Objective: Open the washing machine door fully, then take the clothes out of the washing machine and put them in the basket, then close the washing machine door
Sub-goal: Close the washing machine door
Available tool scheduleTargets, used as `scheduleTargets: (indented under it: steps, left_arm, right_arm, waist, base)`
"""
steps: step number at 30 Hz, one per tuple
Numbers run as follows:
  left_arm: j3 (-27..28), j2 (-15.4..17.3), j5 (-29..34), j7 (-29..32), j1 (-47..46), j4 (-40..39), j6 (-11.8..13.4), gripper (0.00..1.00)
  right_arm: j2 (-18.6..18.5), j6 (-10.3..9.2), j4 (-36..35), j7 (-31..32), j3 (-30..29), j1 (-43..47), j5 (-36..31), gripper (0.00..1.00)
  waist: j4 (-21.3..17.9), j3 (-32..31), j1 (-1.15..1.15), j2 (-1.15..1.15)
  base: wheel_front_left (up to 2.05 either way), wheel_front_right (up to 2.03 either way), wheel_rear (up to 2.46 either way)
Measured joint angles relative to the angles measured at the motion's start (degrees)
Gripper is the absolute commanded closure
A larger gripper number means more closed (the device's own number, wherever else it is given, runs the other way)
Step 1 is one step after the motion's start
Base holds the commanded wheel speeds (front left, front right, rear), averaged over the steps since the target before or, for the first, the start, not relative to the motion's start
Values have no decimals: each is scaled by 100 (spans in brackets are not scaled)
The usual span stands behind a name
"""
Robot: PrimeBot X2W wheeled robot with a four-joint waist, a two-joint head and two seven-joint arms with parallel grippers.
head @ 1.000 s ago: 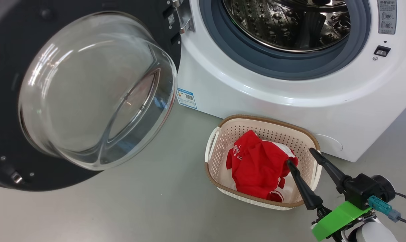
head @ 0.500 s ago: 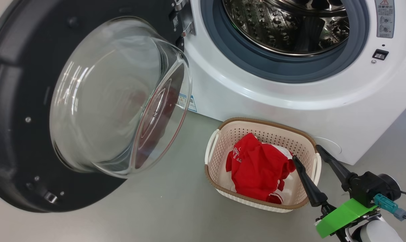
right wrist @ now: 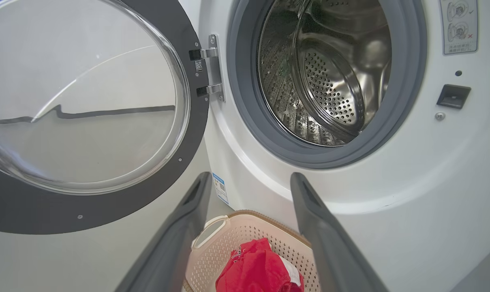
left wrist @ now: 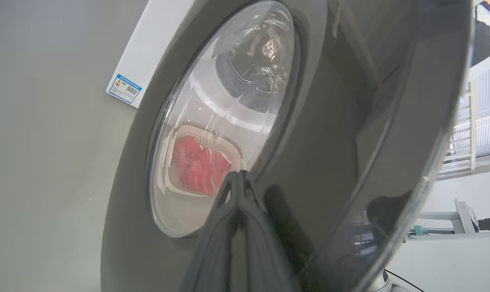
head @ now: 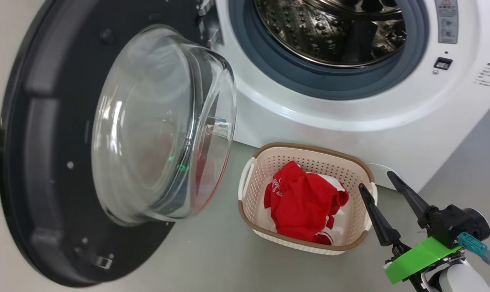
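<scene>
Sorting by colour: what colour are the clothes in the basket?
The clothes are red with white trim, clearest in the head view.

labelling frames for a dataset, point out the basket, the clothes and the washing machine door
the basket [head: 309, 147]: head view, brown back rim.
the clothes [head: 305, 202]: head view, middle of the red fabric.
the washing machine door [head: 155, 129]: head view, its glass bowl window.

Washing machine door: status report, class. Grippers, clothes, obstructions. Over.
Left gripper shut, at washing machine door. Right gripper open, near basket. Clothes in basket. Door open; basket close to its swing.
</scene>
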Motion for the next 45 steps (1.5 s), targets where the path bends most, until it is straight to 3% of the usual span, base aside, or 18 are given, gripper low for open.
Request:
scheduleTargets:
  steps: [9,20,29,45]
  left_arm:
    - [-322,-136,-332,269,214,-834,0,100]
    - [-798,-681,-464,136,207,-1479,0,100]
    - [-1102,-1112,-371,-255,84,-1571,0,100]
    - [-1422,-1290,34,-1115,-686,-1074,0,100]
  right_arm:
    - [44,0,-27,0,-45,-1,0,0]
    - [158,0,-52,0,-179,2,-8,0]
    - [252,0,-63,0,-200,4,-9,0]
    - [506,0,-104,0,-216,-8,-16,0]
  waist:
    - [-299,-15,0,0]
    - [-832,-84,0,0]
    - [-1368,-115,0,0]
    - [-2566,132,0,0]
  base:
    - [0,0,0]
    - [0,0,0]
    - [0,0,0]
    - [0,0,0]
